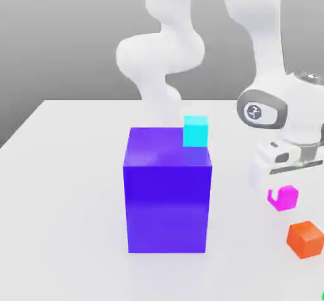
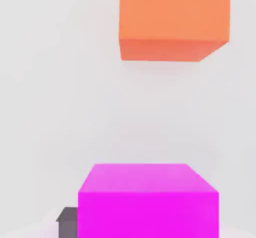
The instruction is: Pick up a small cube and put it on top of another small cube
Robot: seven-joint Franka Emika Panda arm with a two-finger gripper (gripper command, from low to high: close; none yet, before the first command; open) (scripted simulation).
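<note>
We see a big blue block [image 1: 168,195] standing on the white bench [image 1: 63,198]. We use this block as our landmark. A cyan cube [image 1: 195,131] sits on top of the block, near its back corner, on the exterior view's right.

The pink cube [image 1: 283,198] is well off from the block, on the exterior view's right. The white arm [image 1: 272,104] reaches down there, and its hand [image 1: 281,189] is right at the pink cube. We cannot tell if the hand is spread, pressed together, or pinching the cube. We also cannot tell if the pink cube rests on the bench or is lifted a bit.

An orange cube [image 1: 306,239] lies on the bench near the pink cube, a little farther from the block and closer to the camera. The two small cubes do not touch.

In the hand view, the pink cube [image 2: 148,202] is very close, with a dark gray piece [image 2: 67,222] just beside it. The orange cube [image 2: 174,19] lies apart from it, with bare bench [image 2: 60,107] between them.
</note>
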